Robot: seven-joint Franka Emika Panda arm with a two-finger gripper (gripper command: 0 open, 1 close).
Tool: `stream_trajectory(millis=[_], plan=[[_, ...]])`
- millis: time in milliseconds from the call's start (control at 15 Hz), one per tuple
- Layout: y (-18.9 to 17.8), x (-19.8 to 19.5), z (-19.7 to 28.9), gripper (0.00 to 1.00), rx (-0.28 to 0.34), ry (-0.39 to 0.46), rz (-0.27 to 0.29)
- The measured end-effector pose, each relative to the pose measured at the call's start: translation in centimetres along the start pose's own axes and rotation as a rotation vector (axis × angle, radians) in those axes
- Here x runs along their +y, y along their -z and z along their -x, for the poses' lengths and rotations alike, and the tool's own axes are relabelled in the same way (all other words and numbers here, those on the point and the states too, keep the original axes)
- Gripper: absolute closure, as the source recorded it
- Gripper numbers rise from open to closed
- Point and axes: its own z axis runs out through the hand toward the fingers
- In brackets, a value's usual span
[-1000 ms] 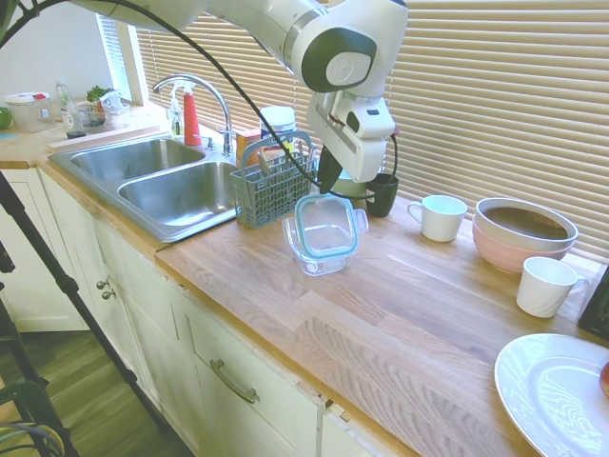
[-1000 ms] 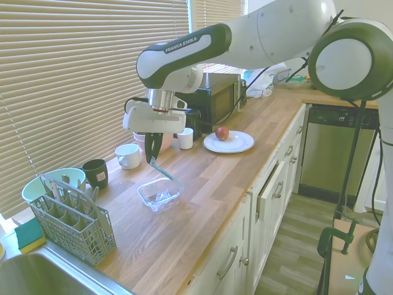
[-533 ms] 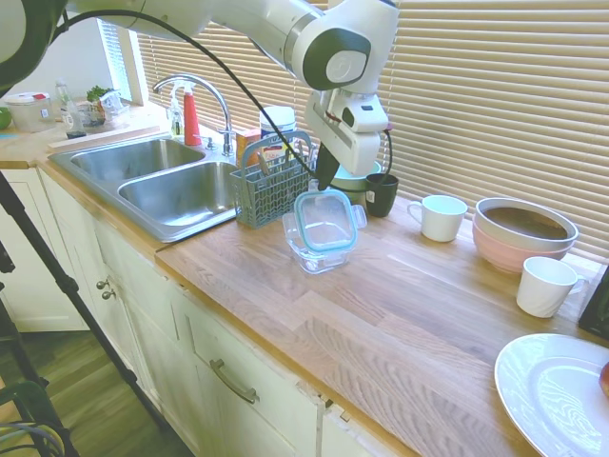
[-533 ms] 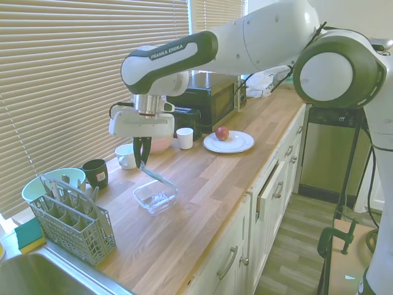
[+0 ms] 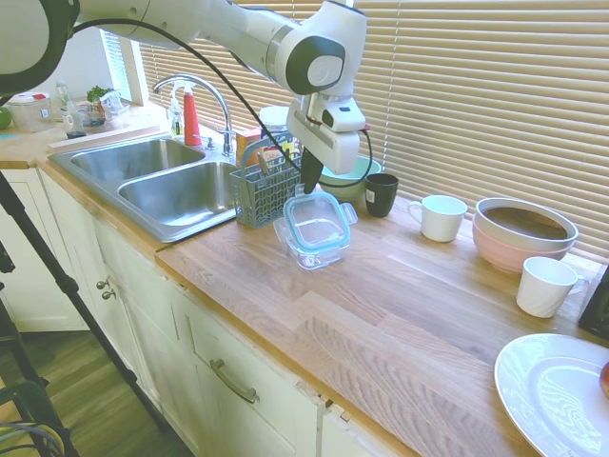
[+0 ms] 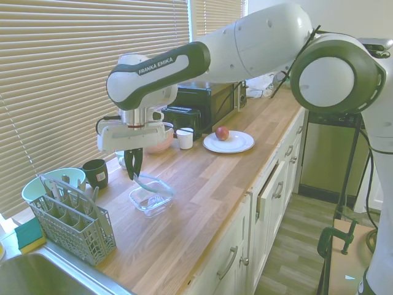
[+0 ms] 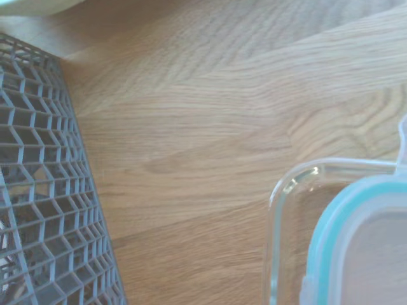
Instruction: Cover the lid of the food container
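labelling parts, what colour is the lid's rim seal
Teal-blue, around the clear lid; the wrist view shows it best.

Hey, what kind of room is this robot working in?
A home kitchen, most likely: a stainless steel double sink with a curved faucet, a wooden butcher-block countertop, and a black microwave show it.

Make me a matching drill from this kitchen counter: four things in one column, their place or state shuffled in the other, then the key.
Things:
1. lid
2. container
3. cutlery basket
4. apple

Place or state:
A. on the white plate
B. next to the sink
C. held tilted in the fingers
D. on the counter under the lid

Pairs: 1-C, 2-D, 3-B, 4-A
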Motion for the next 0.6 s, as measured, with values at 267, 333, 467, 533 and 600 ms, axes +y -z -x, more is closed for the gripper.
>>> stream_trajectory(millis=[267, 333, 467, 533, 600], plan=[[-1.7, -0.6, 0.2, 1.0, 0.003, -0.009, 0.017], [-2.0, -0.8, 0.1, 1.0, 0.004, -0.01, 0.022], [-2.5, -1.2, 0.1, 1.0, 0.009, -0.009, 0.027], [-2.8, -1.4, 0.0, 1.0, 0.011, -0.007, 0.029], [-3.2, -1.6, 0.0, 1.0, 0.014, -0.004, 0.034]])
